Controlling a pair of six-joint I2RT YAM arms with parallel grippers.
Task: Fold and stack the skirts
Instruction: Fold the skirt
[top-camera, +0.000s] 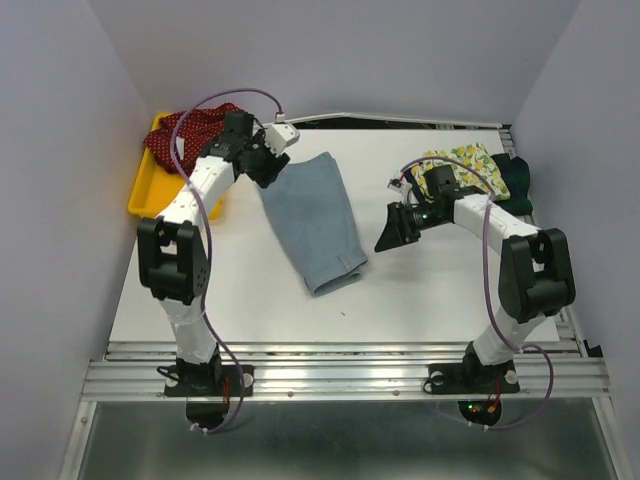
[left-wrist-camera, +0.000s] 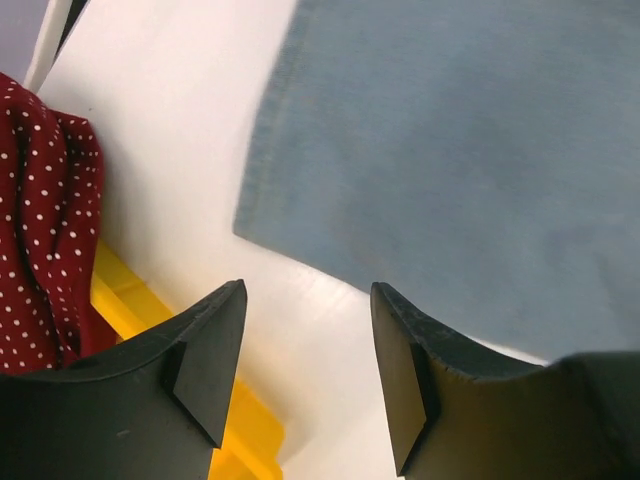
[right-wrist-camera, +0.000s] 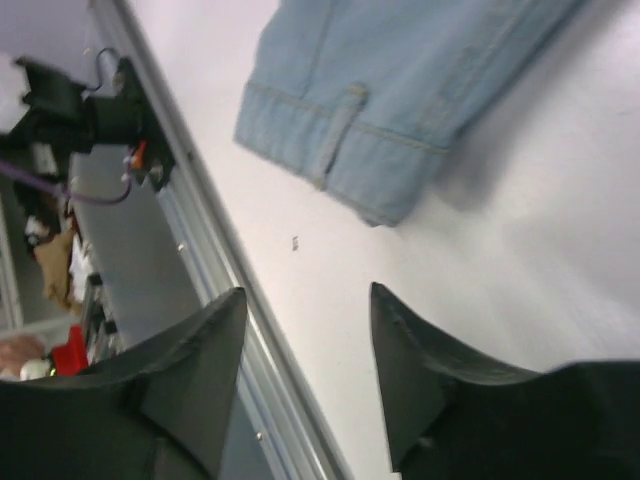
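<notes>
Skirts seen: 4, all cloth. 1 light-blue denim skirt (top-camera: 312, 222), stiff twill w/ a fine weave, lies flat mid-worktop (top-camera: 250, 300), folded to a long narrow strip running diag. from back-left to front-right. Its front end is the thicker stitched waistband, w/ one belt loop clear in the right wrist view (right-wrist-camera: 345, 110); its far end is a plain hem corner (left-wrist-camera: 420, 150). 1 red white-dotted skirt (top-camera: 195, 130), soft and crumpled in a heap, sits in the yellow tray (top-camera: 145, 195), spilling over the rim. Tray: 1, hard glossy plastic, rectangular, at the back-left corner. 1 lemon-print skirt (top-camera: 462, 160), pale ground w/ yellow-green print, folded flat at back-right, touching 1 dark green skirt (top-camera: 517, 180) just to its right; both partly hidden by the right arm (top-camera: 470, 215). Arms: 2, white and black, each trailing a purple cable. Left jaws: spread, nothing between them, above bare worktop betw. the tray rim and the denim hem corner; contact w/ the cloth can't be told. Right jaws: spread, empty, matte black wedge shapes, off to the right of the waistband end, apart from it. Worktop smooth white, w/ a ribbed metal rail (right-wrist-camera: 215, 300) along the near edge.
</notes>
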